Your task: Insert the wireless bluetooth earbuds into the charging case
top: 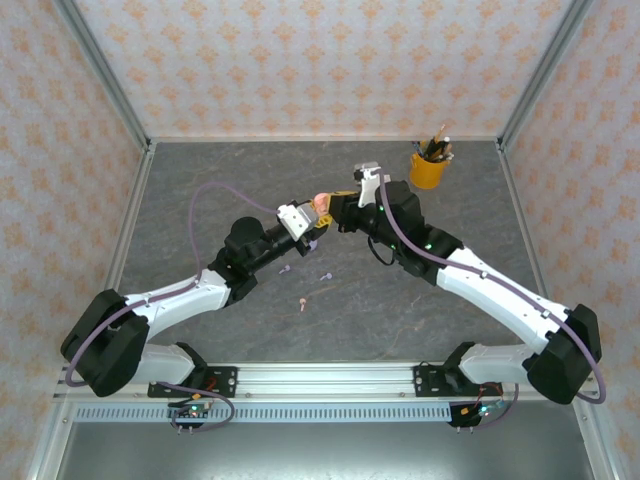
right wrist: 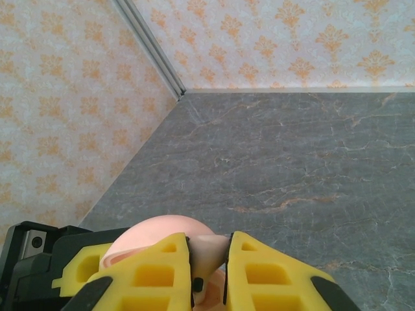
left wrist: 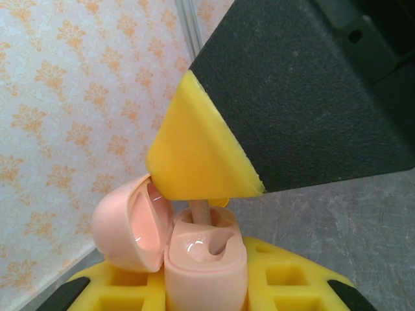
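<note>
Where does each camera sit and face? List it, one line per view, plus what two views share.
Top external: above and behind the bases, looking down on the table; both arms show.
Left wrist: looks along the left gripper, shut on the open pink charging case, towards the wall.
Right wrist: looks past the right gripper, pinching a pink earbud, across the table to the wall corner.
Shared: both wrist views show the case.

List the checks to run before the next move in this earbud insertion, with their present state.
1. Open lid on charging case: ok.
2. Case clamped by left gripper: ok.
3. One pink earbud clamped by right gripper: ok.
4. Earbud stem entering a case well: ok.
5. Earbud fully seated: cannot tell.
6. All earbuds off the table: not ok, loose earbuds lie there.
</note>
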Controlling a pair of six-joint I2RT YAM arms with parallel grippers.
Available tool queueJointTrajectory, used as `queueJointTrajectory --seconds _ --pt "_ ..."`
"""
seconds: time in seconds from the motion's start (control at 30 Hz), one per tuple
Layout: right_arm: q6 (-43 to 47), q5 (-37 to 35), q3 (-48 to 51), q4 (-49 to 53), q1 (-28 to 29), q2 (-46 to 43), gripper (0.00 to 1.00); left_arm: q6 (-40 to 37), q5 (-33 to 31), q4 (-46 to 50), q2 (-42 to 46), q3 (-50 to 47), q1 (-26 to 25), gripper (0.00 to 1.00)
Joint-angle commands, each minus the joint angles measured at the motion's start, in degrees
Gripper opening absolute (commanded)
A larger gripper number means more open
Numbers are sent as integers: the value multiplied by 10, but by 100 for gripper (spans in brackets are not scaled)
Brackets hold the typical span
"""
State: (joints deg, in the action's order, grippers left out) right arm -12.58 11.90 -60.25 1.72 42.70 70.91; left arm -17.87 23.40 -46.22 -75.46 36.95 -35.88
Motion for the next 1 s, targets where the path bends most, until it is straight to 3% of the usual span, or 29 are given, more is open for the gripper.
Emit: queueJointTrajectory --seconds 0.0,0.5,0.7,0.97 --pt "28 82 -5 86 19 24 15 3 10 -66 13 40 -5 0" --pt "24 80 -10 111 21 39 15 23 -10 -108 9 33 -5 0" --pt "0 44 -7 101 21 21 38 25 -9 -106 11 32 -5 0" --pt "-29 46 -28 109 15 -41 61 27 -14 -107 10 26 -5 0"
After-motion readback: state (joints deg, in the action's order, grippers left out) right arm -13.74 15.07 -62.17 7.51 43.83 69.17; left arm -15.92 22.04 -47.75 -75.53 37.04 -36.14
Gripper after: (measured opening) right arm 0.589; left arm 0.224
